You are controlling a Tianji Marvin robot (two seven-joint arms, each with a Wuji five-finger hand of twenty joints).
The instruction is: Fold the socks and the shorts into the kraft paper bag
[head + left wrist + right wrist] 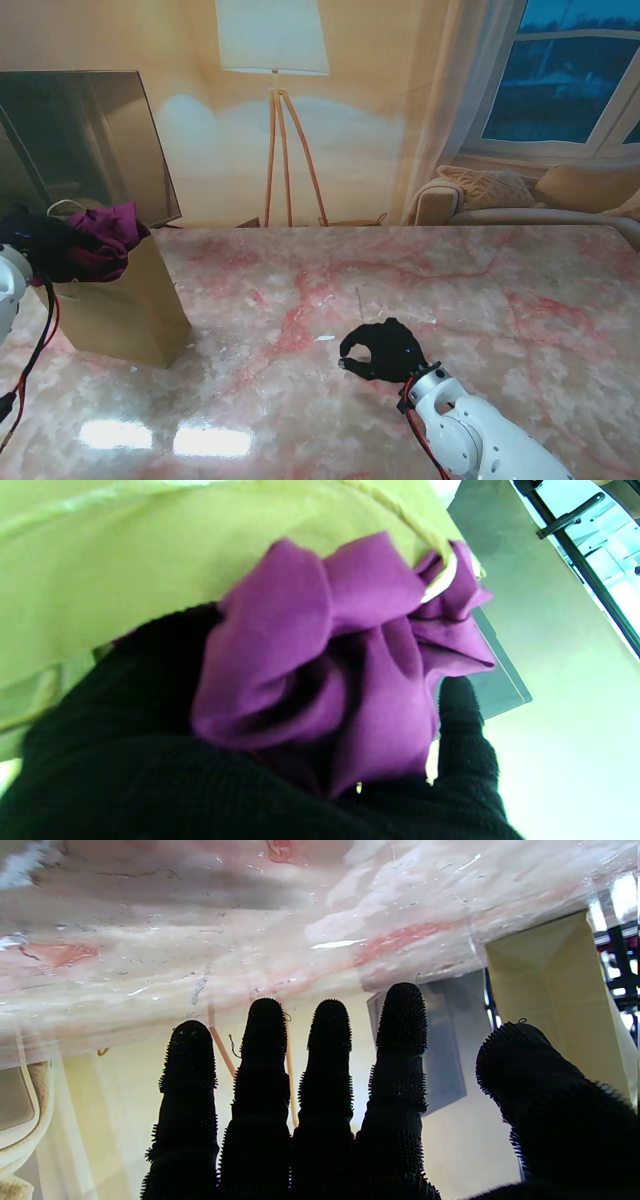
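Shorts half in, could still flop out

My left hand [40, 245] grips the purple shorts [108, 240] bunched at the bag [125, 315] mouth; letting go early may spill them or tip it. Right hand [385, 352] is empty, fingers apart. No socks visible.

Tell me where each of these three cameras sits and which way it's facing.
Stand view: above the shoulders, looking down at the marble table; right hand open, left hand at the kraft paper bag.
Left wrist: along the fingers, purple shorts gripped.
Right wrist: along spread fingers, across the table.
Shared: the bag shows in all three.
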